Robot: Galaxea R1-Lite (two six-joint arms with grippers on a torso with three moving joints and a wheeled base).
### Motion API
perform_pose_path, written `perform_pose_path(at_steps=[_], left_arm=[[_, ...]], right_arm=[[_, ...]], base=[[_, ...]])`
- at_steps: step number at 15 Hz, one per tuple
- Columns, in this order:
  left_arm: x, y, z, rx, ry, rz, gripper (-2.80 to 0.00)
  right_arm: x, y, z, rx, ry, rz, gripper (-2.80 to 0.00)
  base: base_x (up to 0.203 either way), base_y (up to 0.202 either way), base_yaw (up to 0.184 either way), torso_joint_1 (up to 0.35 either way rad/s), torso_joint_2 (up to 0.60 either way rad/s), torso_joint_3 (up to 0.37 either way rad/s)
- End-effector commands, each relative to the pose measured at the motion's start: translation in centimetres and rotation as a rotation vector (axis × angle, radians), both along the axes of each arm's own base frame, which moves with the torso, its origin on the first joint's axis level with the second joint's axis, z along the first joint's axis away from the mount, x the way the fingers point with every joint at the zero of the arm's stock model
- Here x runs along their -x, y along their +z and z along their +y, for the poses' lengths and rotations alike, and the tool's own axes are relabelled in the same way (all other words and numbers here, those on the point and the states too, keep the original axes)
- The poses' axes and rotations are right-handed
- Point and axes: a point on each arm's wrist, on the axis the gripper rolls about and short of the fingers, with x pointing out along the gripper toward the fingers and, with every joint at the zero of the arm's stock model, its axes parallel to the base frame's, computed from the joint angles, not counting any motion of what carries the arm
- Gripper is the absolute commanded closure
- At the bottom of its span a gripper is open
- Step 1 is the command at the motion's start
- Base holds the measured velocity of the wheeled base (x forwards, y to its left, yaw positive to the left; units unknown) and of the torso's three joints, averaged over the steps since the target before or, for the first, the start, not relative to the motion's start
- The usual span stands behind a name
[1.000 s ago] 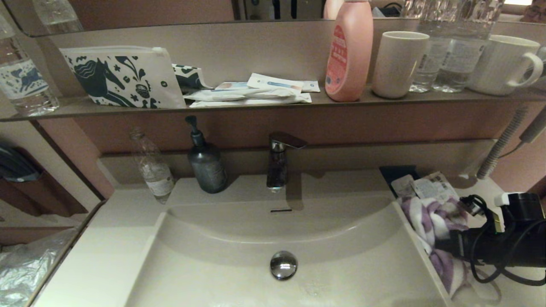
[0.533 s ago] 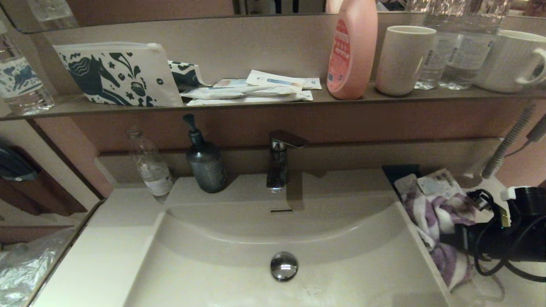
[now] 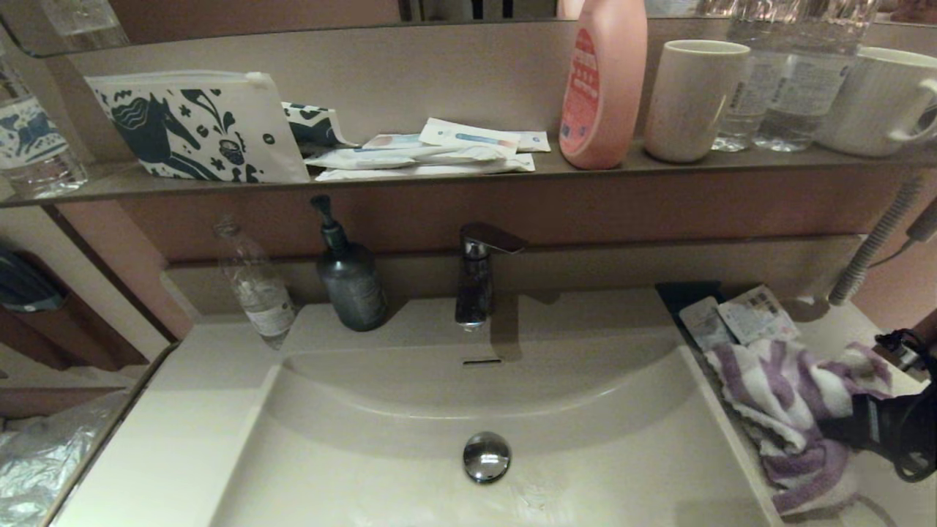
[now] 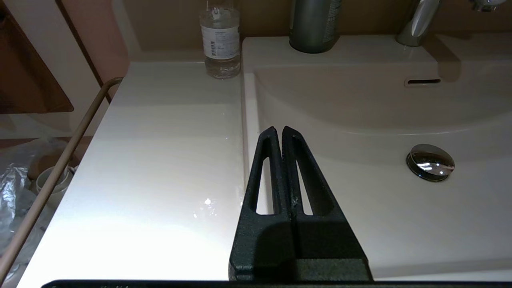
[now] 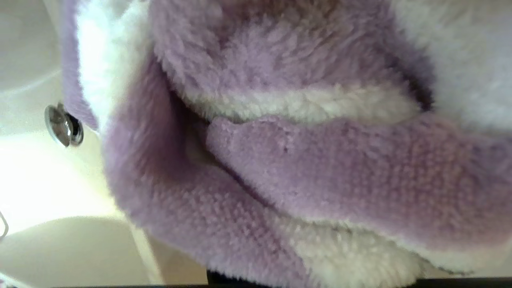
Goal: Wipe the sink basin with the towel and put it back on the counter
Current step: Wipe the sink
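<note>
The purple and white striped towel (image 3: pixel 776 395) lies rumpled on the counter (image 3: pixel 827 322) right of the sink basin (image 3: pixel 410 439), its left edge at the basin's rim. My right gripper (image 3: pixel 842 428) reaches in from the right edge and is shut on the towel; in the right wrist view the towel (image 5: pixel 320 160) covers the fingers. The chrome drain plug (image 3: pixel 486 456) sits mid-basin. My left gripper (image 4: pixel 282 130) is shut and empty, hanging over the basin's left rim beside the left counter (image 4: pixel 160 160); it is outside the head view.
A faucet (image 3: pixel 476 274), a dark pump bottle (image 3: pixel 350 282) and a clear bottle (image 3: pixel 256 289) stand behind the basin. Sachets (image 3: pixel 739 318) lie on a dark tray (image 3: pixel 681 293) behind the towel. The brown shelf (image 3: pixel 439 179) above holds a horse-print pouch (image 3: pixel 190 128), a pink bottle and cups.
My right gripper has pulled back to the right, dragging the towel farther onto the counter and spreading it out. The left arm has not moved.
</note>
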Motion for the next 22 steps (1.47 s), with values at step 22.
perform_pose_path(at_steps=[22], left_arm=[[0.0,0.0,0.0,0.0,0.0,0.0,0.0]], right_arm=[[-4.9,2.3,-1.8,0.222,-0.202,0.184,0.0]], base=[[0.0,0.0,0.0,0.0,0.0,0.0]])
